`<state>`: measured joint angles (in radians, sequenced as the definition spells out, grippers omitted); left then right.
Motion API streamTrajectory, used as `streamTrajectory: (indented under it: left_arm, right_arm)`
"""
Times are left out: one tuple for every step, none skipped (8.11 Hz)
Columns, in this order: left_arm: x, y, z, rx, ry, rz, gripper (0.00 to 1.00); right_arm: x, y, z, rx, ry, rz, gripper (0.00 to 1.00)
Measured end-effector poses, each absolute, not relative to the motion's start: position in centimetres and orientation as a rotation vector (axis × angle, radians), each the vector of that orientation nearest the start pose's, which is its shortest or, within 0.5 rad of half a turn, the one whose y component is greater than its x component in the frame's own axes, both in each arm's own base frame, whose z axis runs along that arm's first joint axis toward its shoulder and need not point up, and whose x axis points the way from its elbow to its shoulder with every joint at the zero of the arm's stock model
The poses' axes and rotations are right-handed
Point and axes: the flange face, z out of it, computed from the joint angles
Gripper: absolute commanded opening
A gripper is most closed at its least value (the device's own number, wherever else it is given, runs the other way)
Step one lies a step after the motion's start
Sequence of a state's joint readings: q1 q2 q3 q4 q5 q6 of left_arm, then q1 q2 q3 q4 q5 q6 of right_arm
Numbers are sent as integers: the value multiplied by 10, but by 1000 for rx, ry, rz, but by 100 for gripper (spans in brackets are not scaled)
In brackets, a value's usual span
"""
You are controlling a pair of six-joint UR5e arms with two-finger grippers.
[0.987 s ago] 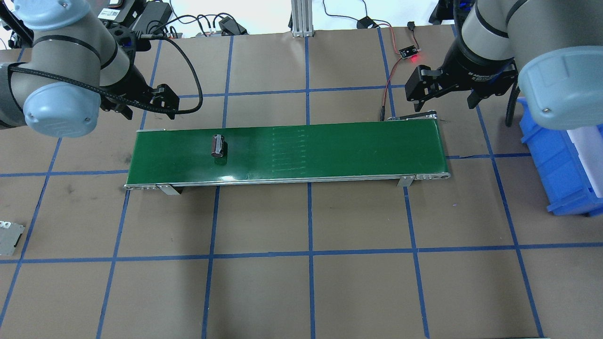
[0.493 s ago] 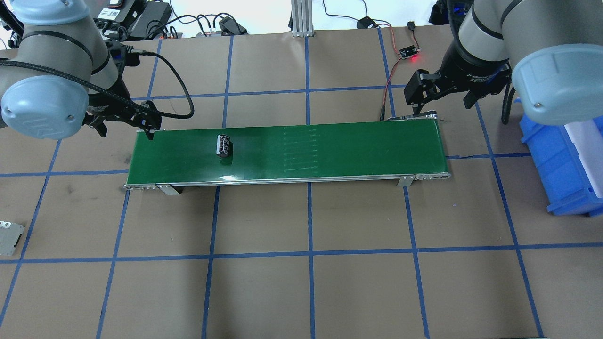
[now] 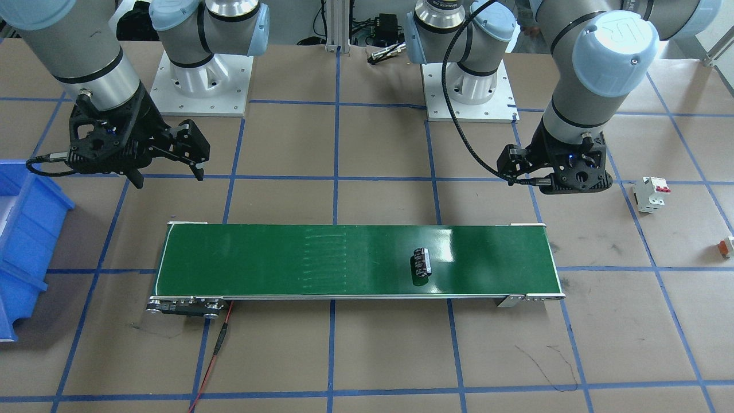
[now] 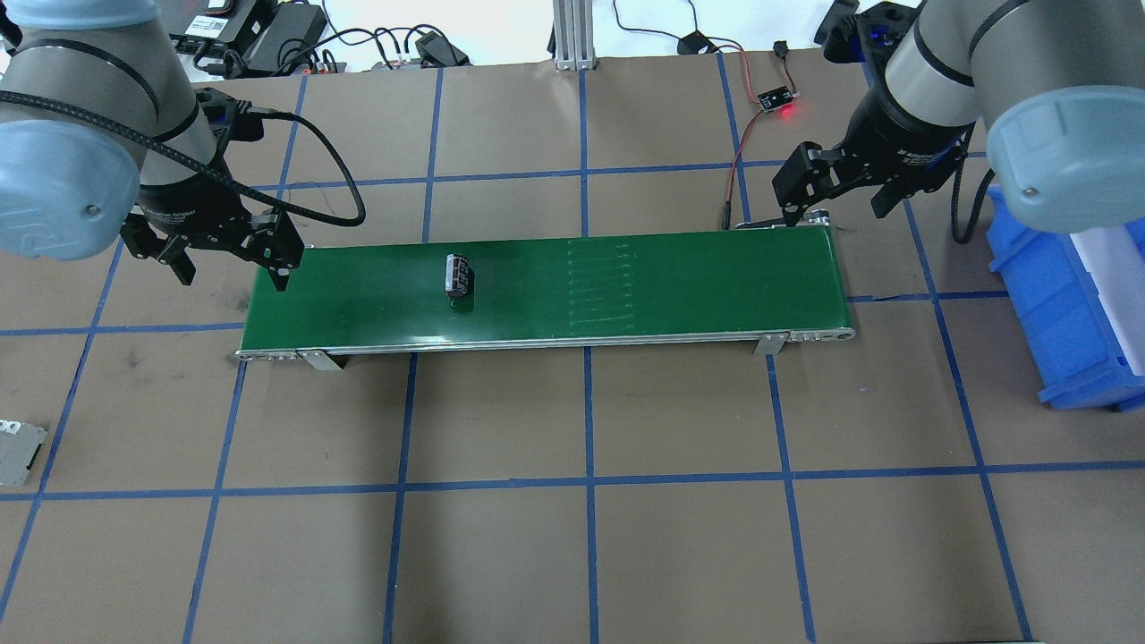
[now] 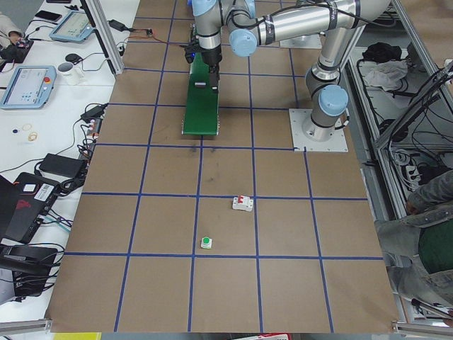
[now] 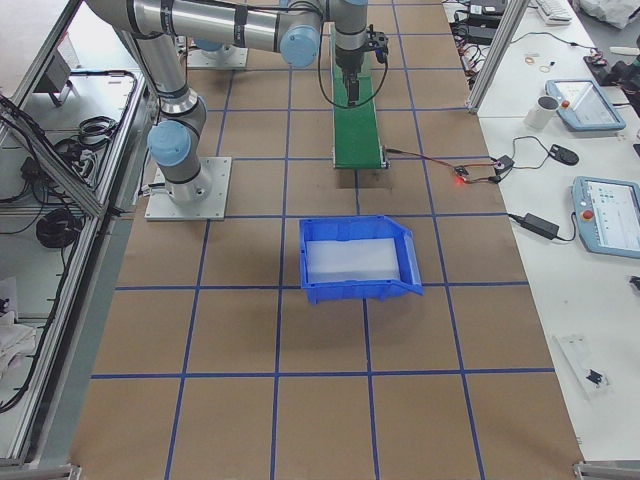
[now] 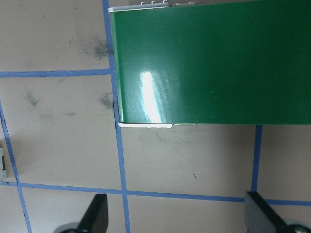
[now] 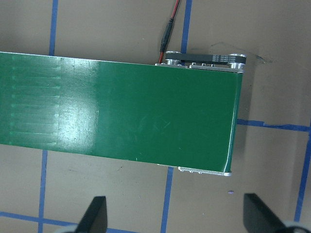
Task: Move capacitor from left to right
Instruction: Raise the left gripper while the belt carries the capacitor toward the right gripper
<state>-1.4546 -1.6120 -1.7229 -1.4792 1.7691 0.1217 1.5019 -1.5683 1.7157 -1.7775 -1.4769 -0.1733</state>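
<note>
The capacitor (image 4: pixel 459 275), a stubby dark cylinder with a pale stripe, lies on its side on the green conveyor belt (image 4: pixel 626 286), in the belt's left part. It also shows in the front-facing view (image 3: pixel 422 263). My left gripper (image 4: pixel 233 268) is open and empty, over the belt's left end, well left of the capacitor. Its wrist view shows open fingertips (image 7: pixel 95 216) over brown table beside the belt end. My right gripper (image 4: pixel 836 204) is open and empty at the belt's far right corner. Its fingertips (image 8: pixel 257 213) frame the belt's right end.
A blue bin (image 4: pixel 1055 313) stands right of the belt. A white circuit breaker (image 3: pixel 652 194) and a tiny orange-and-white part (image 3: pixel 727 245) lie beyond the belt's left end. A small board with a red light (image 4: pixel 776 100) and its wires sit behind the belt.
The capacitor has travelled rightwards along the belt. My left gripper has moved left and nearer, to the belt's left end. My right gripper has shifted only slightly.
</note>
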Motion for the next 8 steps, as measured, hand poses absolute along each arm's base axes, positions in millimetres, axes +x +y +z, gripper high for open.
streamTrajectory:
  left_arm:
    - [-58,-499,408,19,2962,183,100]
    - [-61,-497,412,14,2988,173,100]
    - [-63,-493,416,11,3011,174,100]
    - [-66,-489,416,6,3037,198,100]
    - [-69,-486,417,2,3057,212,100]
    - [-70,-485,419,0,3069,217,100]
    - [-71,-483,420,-3,3075,215,100]
    - [-72,-482,422,-4,3082,210,100]
  right_arm:
    - [101,-506,429,-166,3026,-103,100]
    - [97,-511,418,-166,3004,-104,100]
    - [96,-517,404,-166,2985,-114,100]
    - [96,-523,390,-165,2973,-125,99]
    - [97,-529,378,-161,2957,-126,99]
    - [98,-534,368,-156,2942,-120,99]
    - [98,-537,363,-149,2934,-113,98]
    - [98,-538,360,-146,2931,-110,99]
